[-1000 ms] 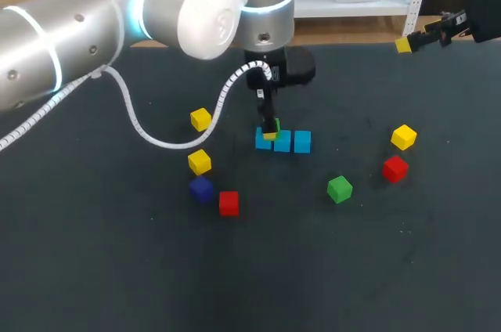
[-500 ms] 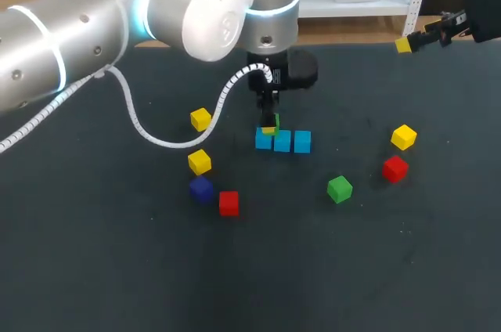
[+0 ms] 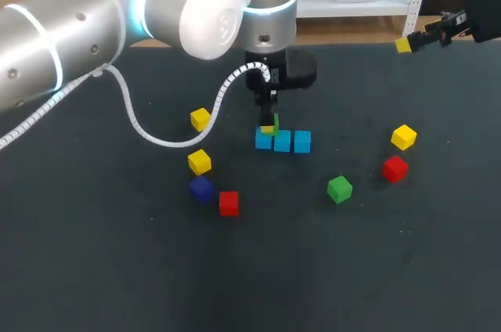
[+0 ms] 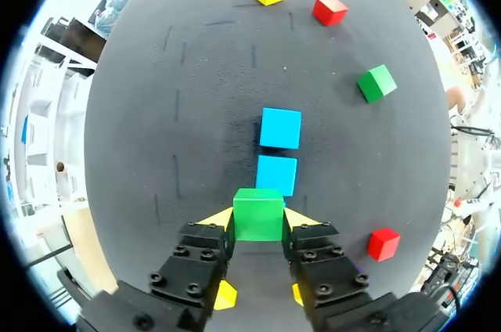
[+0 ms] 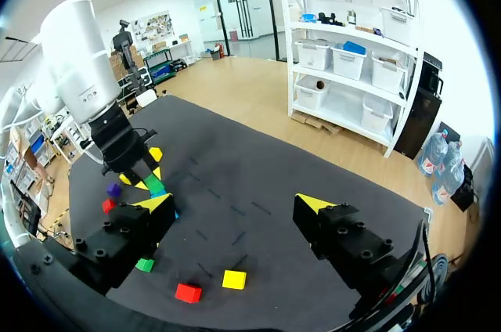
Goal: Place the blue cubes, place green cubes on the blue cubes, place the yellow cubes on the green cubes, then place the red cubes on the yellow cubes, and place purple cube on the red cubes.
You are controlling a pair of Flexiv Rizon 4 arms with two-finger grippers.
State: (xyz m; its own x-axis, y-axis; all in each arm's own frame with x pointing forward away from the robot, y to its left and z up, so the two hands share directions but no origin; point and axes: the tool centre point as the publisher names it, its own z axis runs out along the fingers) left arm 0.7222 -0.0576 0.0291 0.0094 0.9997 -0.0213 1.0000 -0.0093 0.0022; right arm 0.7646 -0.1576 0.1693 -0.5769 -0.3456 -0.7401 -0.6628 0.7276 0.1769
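Observation:
Three blue cubes (image 3: 282, 141) lie in a row mid-table. My left gripper (image 3: 268, 125) stands over the row's left end, shut on a green cube (image 4: 258, 214), with a yellow-tipped finger on each side of it. That cube hides the blue cube beneath; the other two blue cubes (image 4: 275, 175) lie ahead of the fingers. A second green cube (image 3: 339, 189) sits to the right. Yellow cubes (image 3: 199, 161), red cubes (image 3: 228, 203) and a purple cube (image 3: 201, 188) are scattered about. My right gripper (image 5: 235, 204) hangs open and empty, high at the table's far right corner.
One yellow cube (image 3: 403, 137) and one red cube (image 3: 394, 168) lie at the right, another yellow cube (image 3: 200, 119) left of the blue row. The left arm's white cable (image 3: 141, 124) loops over the table's left side.
My left gripper's fingers have come together on the green cube. The right arm has not moved.

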